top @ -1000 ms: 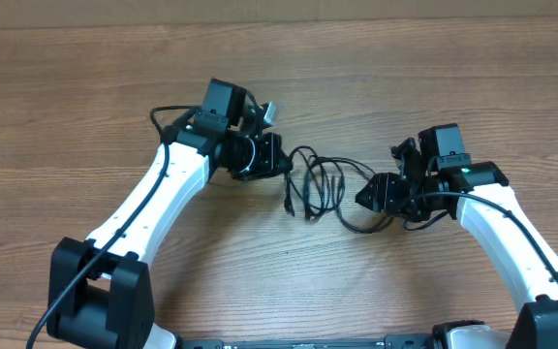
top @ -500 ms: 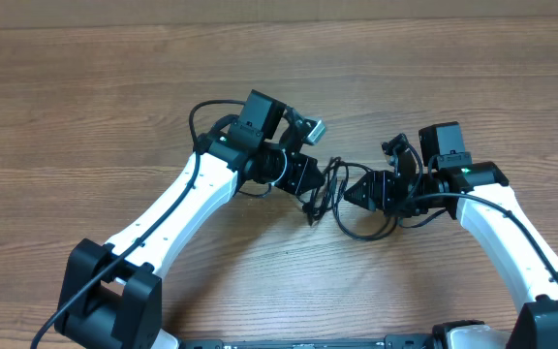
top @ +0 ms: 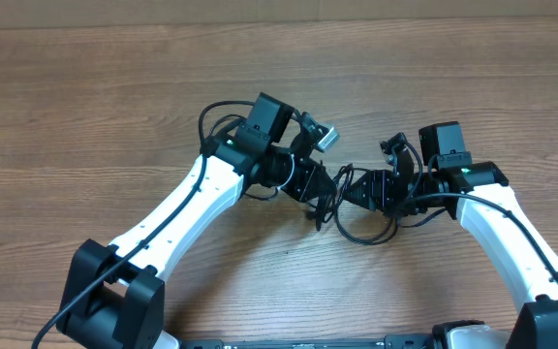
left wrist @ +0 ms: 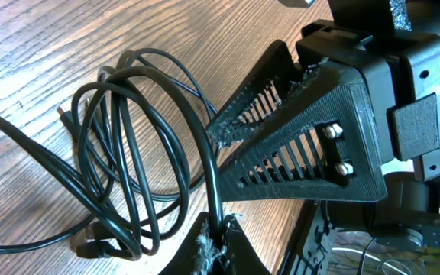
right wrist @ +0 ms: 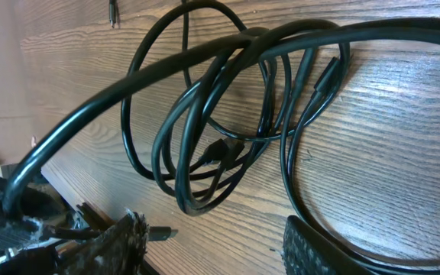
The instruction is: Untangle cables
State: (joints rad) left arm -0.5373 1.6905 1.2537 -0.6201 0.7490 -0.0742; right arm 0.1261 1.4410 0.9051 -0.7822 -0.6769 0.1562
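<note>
The cables [top: 335, 206] are thin black cords in a tangled bundle of loops held up over the wooden table, between my two grippers. In the left wrist view the coils [left wrist: 128, 153] lie on the left, and my left gripper [left wrist: 221, 229] is shut on one strand that rises from its jaws. My left gripper also shows in the overhead view [top: 318, 184]. My right gripper [top: 358, 190] faces it, open, with nothing between its fingers [right wrist: 212, 229]. The loops [right wrist: 228, 114] lie just ahead of those fingers, and one wide loop [top: 366, 229] trails toward the front.
The right gripper's open ribbed fingers [left wrist: 296, 130] fill the right of the left wrist view, very close to the left jaws. Small plug tips [right wrist: 220, 151] lie inside the coils. The wooden table [top: 85, 97] is below the bundle. Thicker arm wiring [top: 216, 116] loops behind the left wrist.
My left arm has swung right from beside the bundle into it and still grips a strand. The right gripper has shifted slightly left, so the two grippers nearly meet.
</note>
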